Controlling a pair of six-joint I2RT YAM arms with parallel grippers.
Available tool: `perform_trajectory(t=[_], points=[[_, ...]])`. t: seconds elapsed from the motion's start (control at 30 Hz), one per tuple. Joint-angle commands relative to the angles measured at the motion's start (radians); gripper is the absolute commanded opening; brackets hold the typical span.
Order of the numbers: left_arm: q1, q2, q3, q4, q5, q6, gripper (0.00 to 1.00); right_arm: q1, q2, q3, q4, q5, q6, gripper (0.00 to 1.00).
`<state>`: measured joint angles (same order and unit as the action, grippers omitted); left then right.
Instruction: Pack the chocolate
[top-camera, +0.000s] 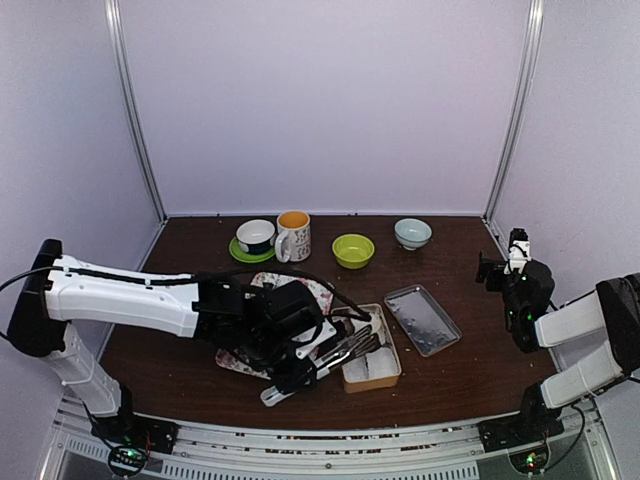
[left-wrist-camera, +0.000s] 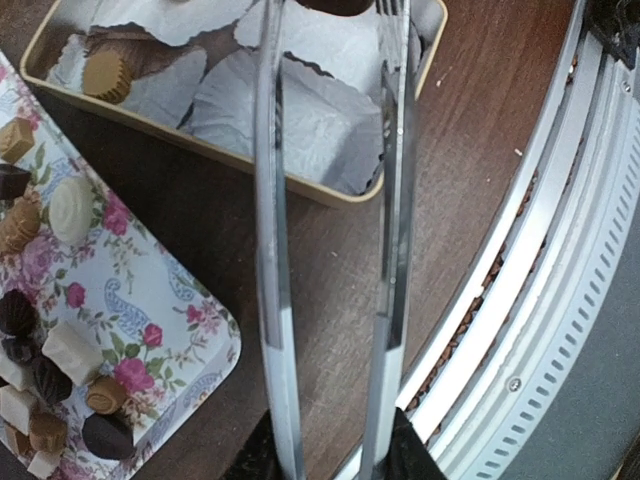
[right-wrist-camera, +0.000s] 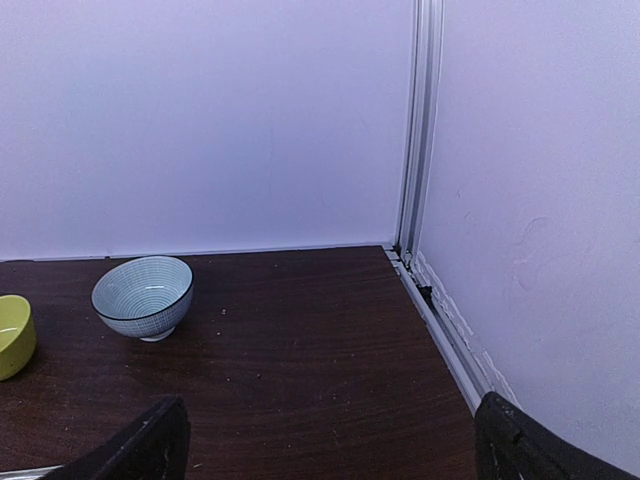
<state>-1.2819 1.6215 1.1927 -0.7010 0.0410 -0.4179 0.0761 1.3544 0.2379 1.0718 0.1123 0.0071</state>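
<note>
My left gripper is shut on the handles of metal tongs and sits over the near side of the table. The tong arms reach out over the tan tin, which holds white paper cups and one light brown chocolate. A dark brown piece shows at the top edge between the tong tips. Several chocolates lie on the floral tray to the left. My right gripper is open and empty at the far right.
A silver tin lid lies right of the tin. Along the back stand a cup on a green saucer, a mug, a yellow-green bowl and a blue-white bowl. A metal rail edges the table front.
</note>
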Motion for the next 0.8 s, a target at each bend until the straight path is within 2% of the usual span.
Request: perform_trajectory(t=[0.0,0.1,0.43,0.77], points=[[-0.011,0.075,0.056,0.078,0.02,0.057,0.24,-0.007,0.004,0.016,0.007,0.014,0.007,1.0],[-0.011,0.118,0.076,0.079,0.015,0.06,0.24,-0.007,0.004,0.016,0.007,0.015,0.007,1.0],[-0.012,0.136,0.063,0.097,0.002,0.038,0.38,-0.007,0.005,0.016,0.007,0.015,0.008,1.0],[-0.011,0.104,0.051,0.102,-0.06,0.013,0.39,-0.007,0.005,0.016,0.006,0.014,0.007,1.0]])
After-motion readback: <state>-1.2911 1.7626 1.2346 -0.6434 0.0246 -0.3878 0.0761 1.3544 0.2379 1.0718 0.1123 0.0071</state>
